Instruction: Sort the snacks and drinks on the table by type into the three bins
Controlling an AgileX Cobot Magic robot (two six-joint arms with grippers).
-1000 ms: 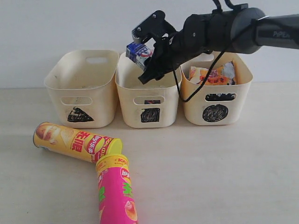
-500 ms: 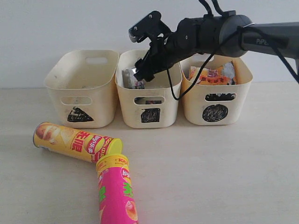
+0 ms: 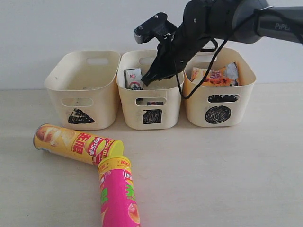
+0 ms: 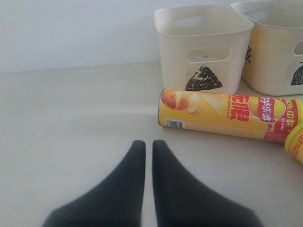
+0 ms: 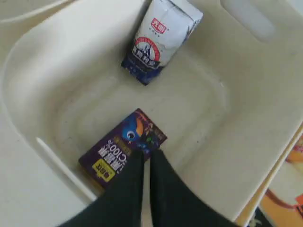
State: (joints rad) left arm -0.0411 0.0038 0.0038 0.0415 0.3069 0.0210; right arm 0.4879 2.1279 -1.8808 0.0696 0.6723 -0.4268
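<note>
Our blue-white small carton (image 5: 158,40) is now lying inside the cream square-marked plastic bin (image 3: 130,111); the right end effector (image 5: 147,156), pressed together and empty, is risking clipping that bin's rim.

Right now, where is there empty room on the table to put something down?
The table is bare in front of the circle bin, across to the pink tube. It is crowded in front of the triangle bin, where the yellow tube meets the pink one.
</note>
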